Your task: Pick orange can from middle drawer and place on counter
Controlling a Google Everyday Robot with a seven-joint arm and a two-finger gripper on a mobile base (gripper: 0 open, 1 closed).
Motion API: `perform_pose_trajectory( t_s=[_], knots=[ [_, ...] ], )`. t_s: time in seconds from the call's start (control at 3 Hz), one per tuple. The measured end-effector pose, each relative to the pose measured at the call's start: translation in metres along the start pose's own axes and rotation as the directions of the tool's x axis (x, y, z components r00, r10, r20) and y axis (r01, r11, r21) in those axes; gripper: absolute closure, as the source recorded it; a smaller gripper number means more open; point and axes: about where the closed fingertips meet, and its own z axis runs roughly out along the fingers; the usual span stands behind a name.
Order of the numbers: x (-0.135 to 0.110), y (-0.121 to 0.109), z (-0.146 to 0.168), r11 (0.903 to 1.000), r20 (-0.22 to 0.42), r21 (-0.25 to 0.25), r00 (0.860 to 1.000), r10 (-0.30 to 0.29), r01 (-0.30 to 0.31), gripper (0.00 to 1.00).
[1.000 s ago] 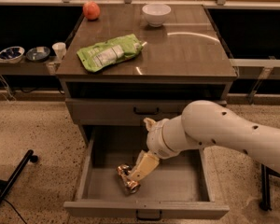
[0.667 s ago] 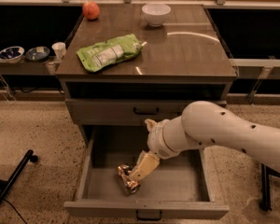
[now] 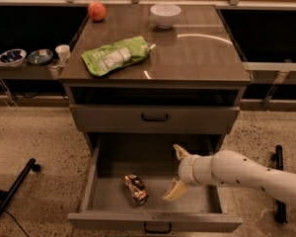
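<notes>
The orange can (image 3: 135,189), shiny gold with dark patches and dented, lies on its side on the grey floor of the open middle drawer (image 3: 153,220), left of centre. My gripper (image 3: 177,172) is inside the drawer to the can's right, apart from it. It is open and empty, with one cream fingertip (image 3: 179,151) toward the back and the other (image 3: 174,192) toward the front. The white arm reaches in from the lower right. The dark brown counter (image 3: 197,53) is above.
On the counter lie a green pouch (image 3: 116,56), a red-orange fruit (image 3: 96,11) at the back left and a white bowl (image 3: 165,15) at the back. The drawer above (image 3: 154,117) is closed. Small bowls and a cup (image 3: 62,53) stand on a left shelf.
My gripper was at the can; it now sits to the can's right, with a gap between them. The arm has drawn back toward the lower right. The can stays in the drawer.
</notes>
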Motion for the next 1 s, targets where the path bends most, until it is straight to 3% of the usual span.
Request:
perform_pose_trajectory(
  t_s=[0.33, 0.67, 1.0],
  knots=[
    [0.015, 0.02, 0.023, 0.9987, 0.018, -0.044, 0.999, 0.027, -0.026, 0.0],
    [0.013, 0.018, 0.021, 0.9988, 0.016, -0.041, 1.0, 0.025, -0.025, 0.0],
    [0.013, 0.026, 0.048, 0.9945, -0.002, -0.096, 0.999, 0.043, -0.043, 0.0]
  ],
)
